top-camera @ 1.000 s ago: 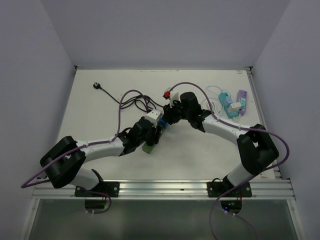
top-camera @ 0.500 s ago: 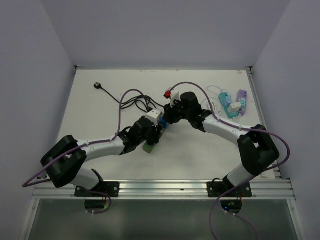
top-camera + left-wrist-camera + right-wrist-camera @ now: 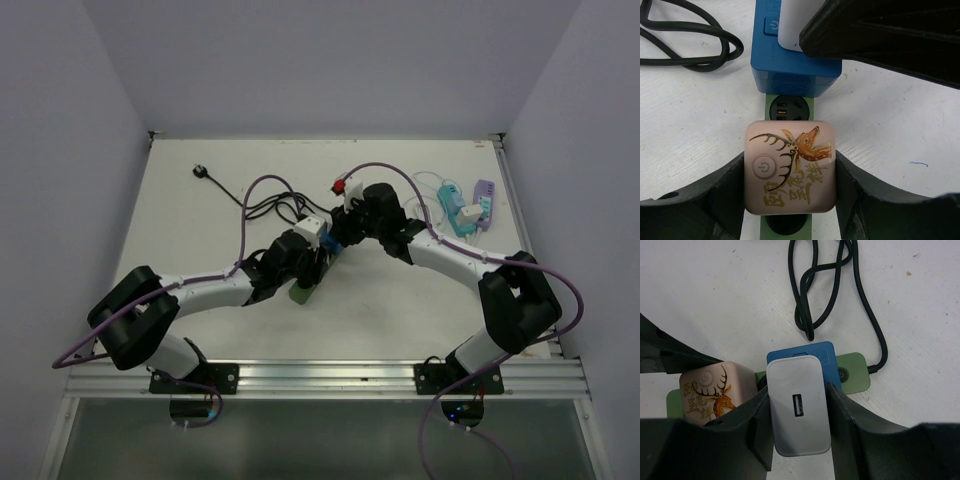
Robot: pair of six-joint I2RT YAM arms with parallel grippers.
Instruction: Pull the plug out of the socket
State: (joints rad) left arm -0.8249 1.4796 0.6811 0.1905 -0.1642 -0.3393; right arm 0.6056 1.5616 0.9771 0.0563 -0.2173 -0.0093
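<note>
A green power strip [image 3: 811, 107], the socket, lies on the white table. A blue adapter [image 3: 795, 75] sits on it, and a white USB charger plug [image 3: 797, 410] sits on the adapter. My right gripper [image 3: 797, 427] is shut on the sides of this white plug. A pink block with a deer print [image 3: 789, 172] is also plugged into the strip [image 3: 852, 372], and my left gripper [image 3: 789, 187] is shut on it. In the top view both grippers, left [image 3: 308, 272] and right [image 3: 335, 243], meet over the strip [image 3: 300, 295] at mid table.
The strip's black cable [image 3: 810, 295] loops behind it and ends in a black plug [image 3: 203, 172] at the back left. Teal [image 3: 455, 205] and purple [image 3: 484, 195] adapters with white cords lie at the back right. A small red item [image 3: 337, 187] shows behind the right wrist.
Both grippers and the strip have shifted slightly right and away, and the black cable and its far plug have trailed right. Both grips are unchanged.
</note>
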